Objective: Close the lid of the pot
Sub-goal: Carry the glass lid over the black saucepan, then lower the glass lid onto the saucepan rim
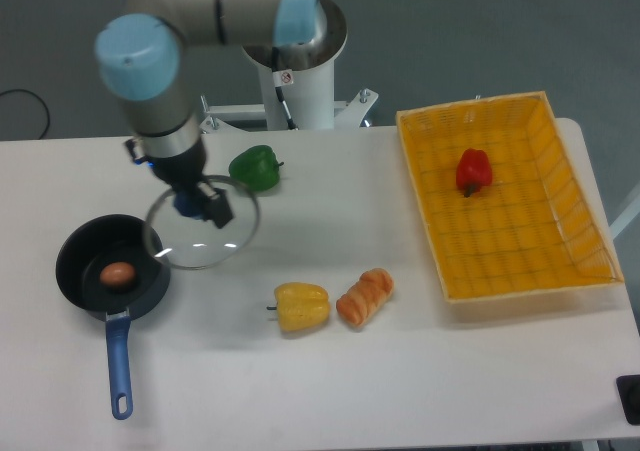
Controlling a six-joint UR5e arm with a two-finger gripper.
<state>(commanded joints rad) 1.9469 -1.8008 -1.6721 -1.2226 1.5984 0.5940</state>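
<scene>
The pot (pixel 75 256) is a small black pan with a blue handle (pixel 119 359), at the table's left, holding a brown egg (pixel 118 273). The lid (pixel 215 243), a clear glass disc with a metal rim, hangs in the air just right of the pot, its left edge overlapping the pot's right rim in the view. My gripper (pixel 195 204) is shut on the lid's blue centre knob, coming down from above.
A green pepper (pixel 254 167) lies just right of the gripper. A yellow pepper (pixel 301 307) and a croissant (pixel 365 296) sit at the middle front. An orange mesh basket (pixel 560 171) with a red pepper (pixel 473 170) stands at the right.
</scene>
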